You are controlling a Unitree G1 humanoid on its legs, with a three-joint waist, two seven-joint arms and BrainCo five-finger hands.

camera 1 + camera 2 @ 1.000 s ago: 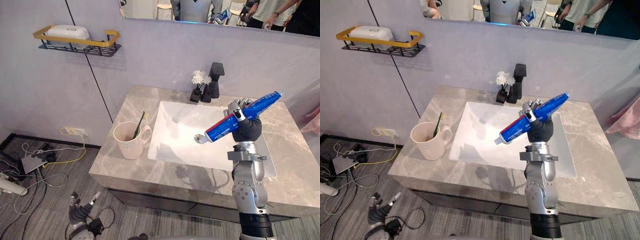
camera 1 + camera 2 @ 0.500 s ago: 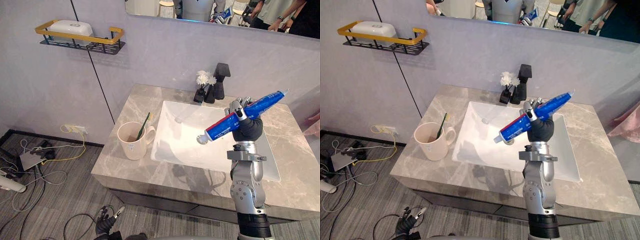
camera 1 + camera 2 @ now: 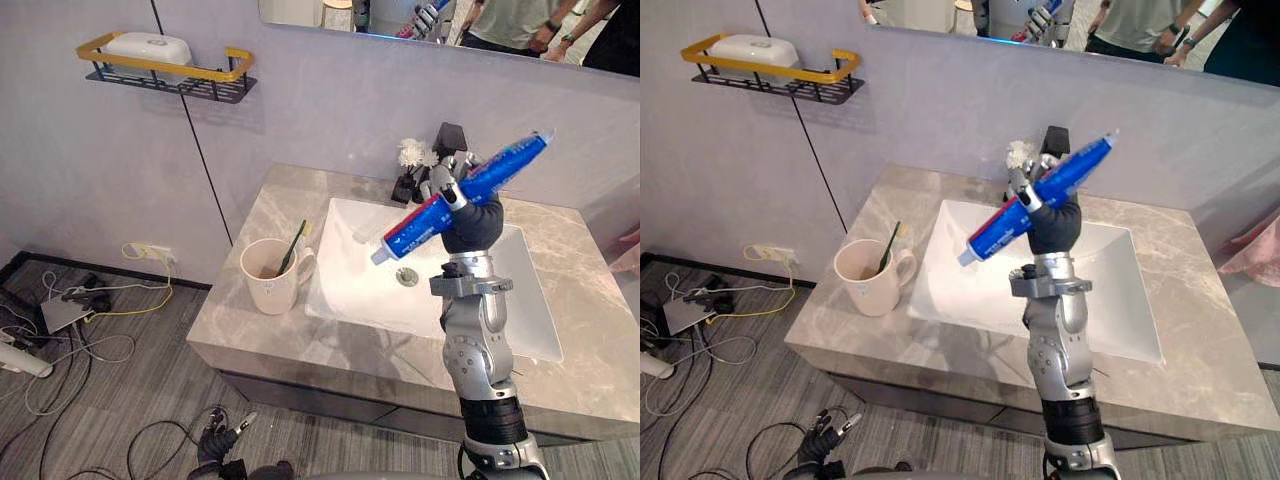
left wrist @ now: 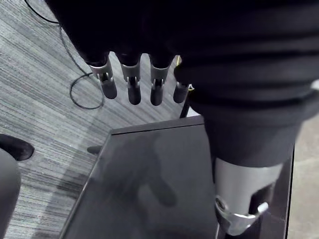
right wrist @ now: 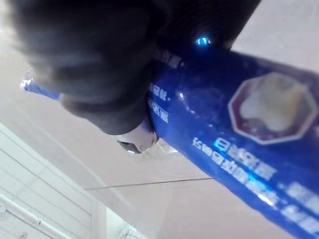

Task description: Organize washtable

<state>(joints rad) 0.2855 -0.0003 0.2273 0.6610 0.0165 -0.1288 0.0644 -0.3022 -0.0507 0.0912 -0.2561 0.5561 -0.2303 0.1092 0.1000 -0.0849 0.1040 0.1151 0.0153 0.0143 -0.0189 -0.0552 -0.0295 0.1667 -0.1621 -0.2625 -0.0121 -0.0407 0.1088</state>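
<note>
A blue toothpaste tube point(image 3: 455, 196) with a white cap slants above the white sink basin point(image 3: 352, 290), cap end lowest and pointing toward the mug. My right hand point(image 3: 471, 222) is shut on its middle; the right wrist view shows the toothpaste tube point(image 5: 239, 149) close up against the dark hand cover. A cream mug point(image 3: 271, 281) with a green toothbrush point(image 3: 291, 246) in it stands on the marble counter point(image 3: 590, 330) left of the basin. My left hand point(image 3: 222, 441) hangs low near the floor, its fingers point(image 4: 132, 89) straight and holding nothing.
A black faucet point(image 3: 449, 141) and a small vase of white flowers point(image 3: 409, 155) stand behind the basin. A yellow-railed wall shelf point(image 3: 165, 72) holding a white box point(image 3: 148, 47) hangs upper left. Cables and a power strip lie on the floor at left.
My right hand has lifted the toothpaste tube higher and carried it left over the basin, closer to the mug. The mug and toothbrush have stayed in place.
</note>
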